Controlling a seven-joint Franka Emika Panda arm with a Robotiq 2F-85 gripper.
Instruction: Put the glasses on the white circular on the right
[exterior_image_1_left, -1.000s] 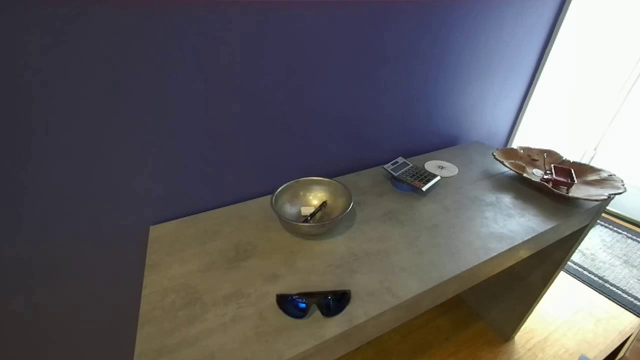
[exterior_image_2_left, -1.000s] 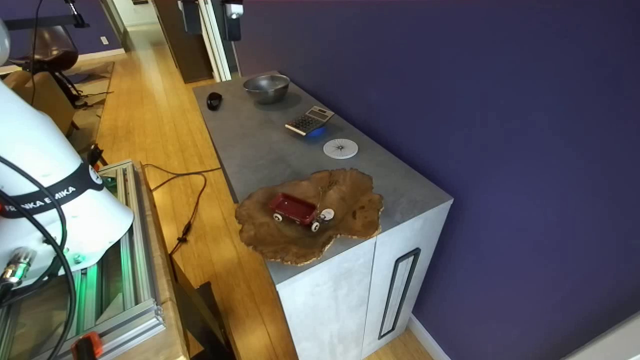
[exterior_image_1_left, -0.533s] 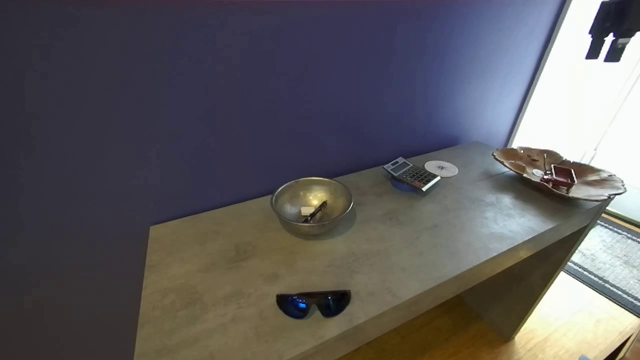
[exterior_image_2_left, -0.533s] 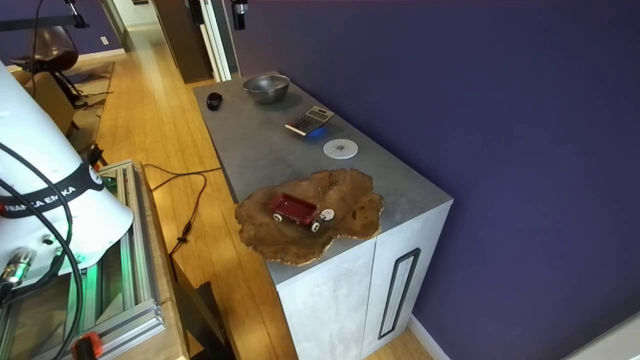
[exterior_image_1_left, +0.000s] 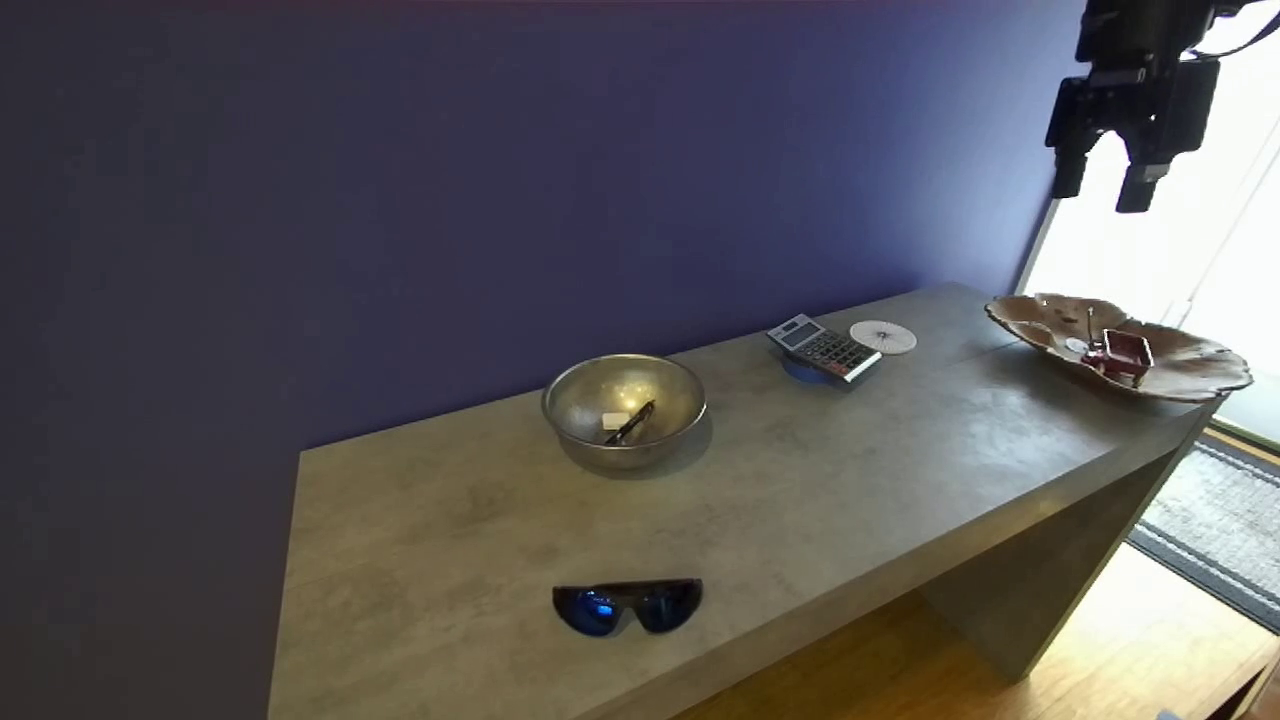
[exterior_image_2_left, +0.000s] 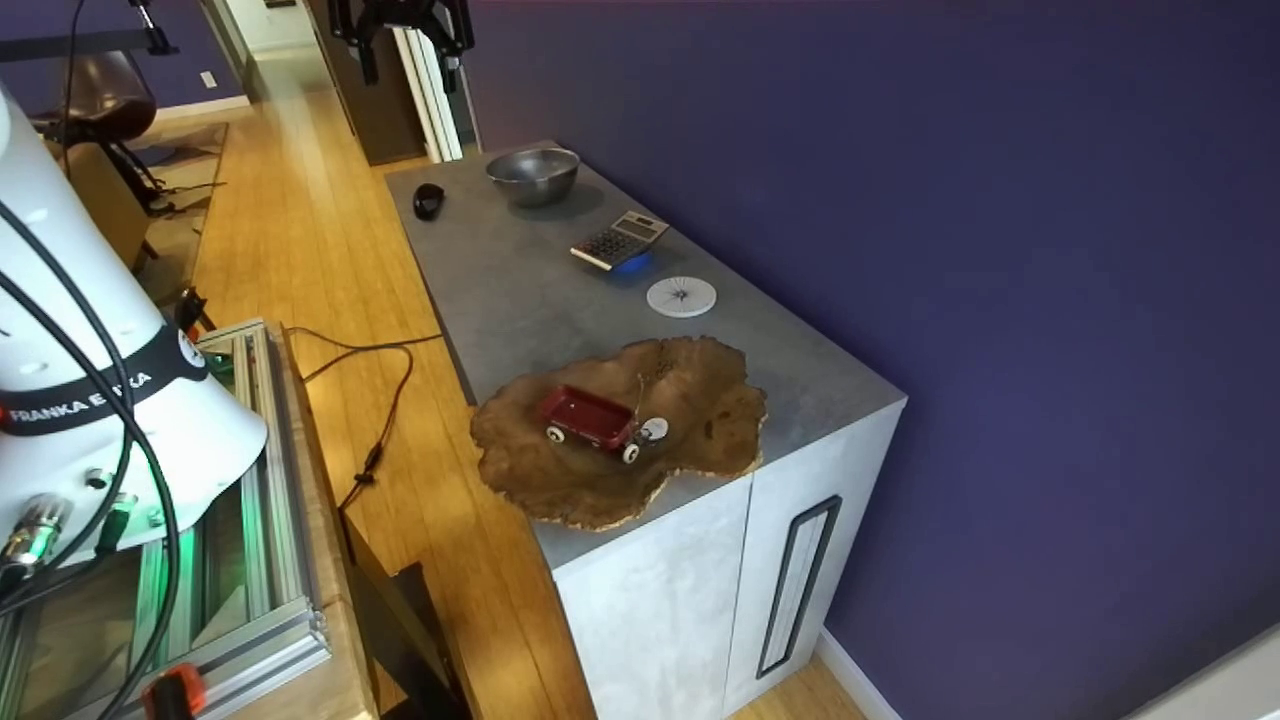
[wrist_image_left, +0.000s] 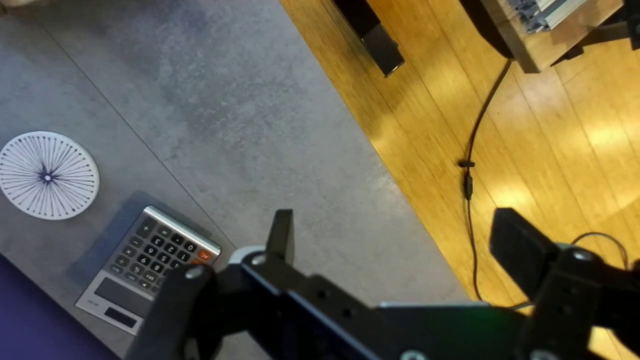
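The glasses (exterior_image_1_left: 628, 608), dark with shiny blue lenses, lie on the grey table near its front edge in an exterior view. They also show as a small dark shape at the far end (exterior_image_2_left: 428, 202). They are out of the wrist view. The white circular (exterior_image_1_left: 883, 337) is a flat white disc with thin dark radial lines, beside the calculator; it also shows in the exterior view (exterior_image_2_left: 681, 297) and at the left of the wrist view (wrist_image_left: 48, 175). My gripper (exterior_image_1_left: 1101, 197) is open and empty, high above the table, far from the glasses; its fingers stand wide apart (wrist_image_left: 394, 225).
A calculator (exterior_image_1_left: 828, 348) rests tilted on a blue object (exterior_image_1_left: 803, 370). A metal bowl (exterior_image_1_left: 575, 445) holds a pen and a white block. A brown wavy plate (exterior_image_1_left: 1190, 365) with a red toy wagon (exterior_image_1_left: 1127, 350) stands at the table's end. A purple wall (exterior_image_1_left: 450, 200) runs behind.
My gripper has come into an exterior view from the upper right, moving left and down. Its fingers stay apart. The glasses, disc and other objects have not moved.
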